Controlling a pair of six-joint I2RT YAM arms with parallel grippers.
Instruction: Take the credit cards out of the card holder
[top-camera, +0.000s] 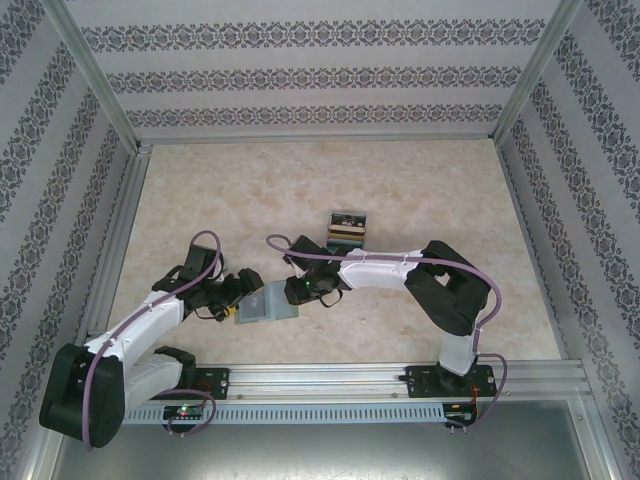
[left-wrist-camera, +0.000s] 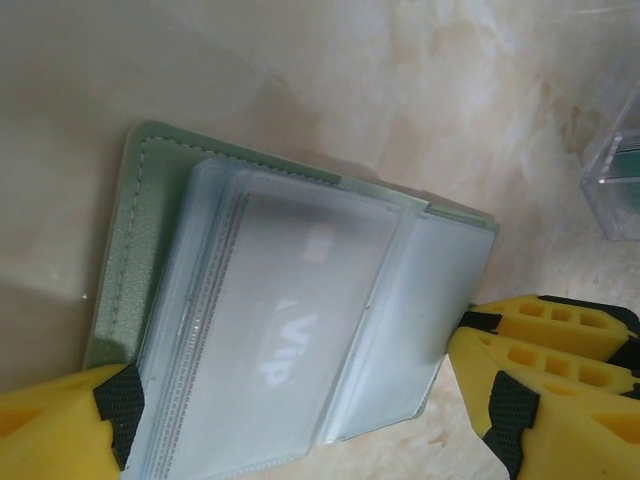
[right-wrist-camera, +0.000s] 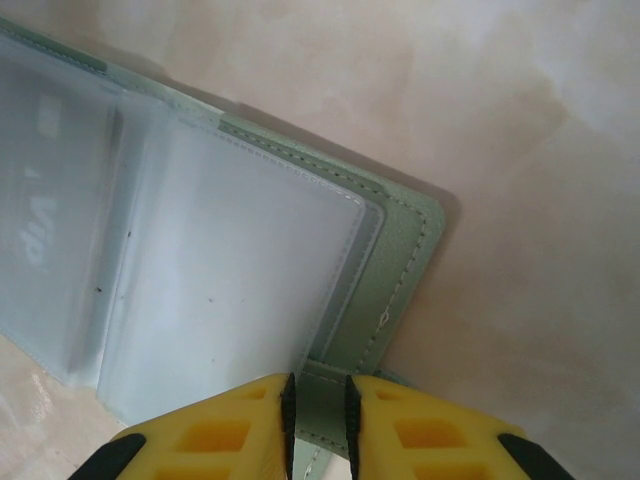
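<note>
Top view: the card holder (top-camera: 268, 305) lies lower centre on the counter (top-camera: 450, 190), between the left hand (top-camera: 232, 298) and the right hand (top-camera: 302, 292). Left wrist: the left hand, spread, stands either side of it. Right wrist: the right hand stands part open over its lower right edge.

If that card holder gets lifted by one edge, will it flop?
Probably floppy: the card holder is a thin stitched cover. Its clear plastic sleeves look loose, so they would likely fan out. The glossy plastic may slip; the right gripper stands part open over the cover.
</note>
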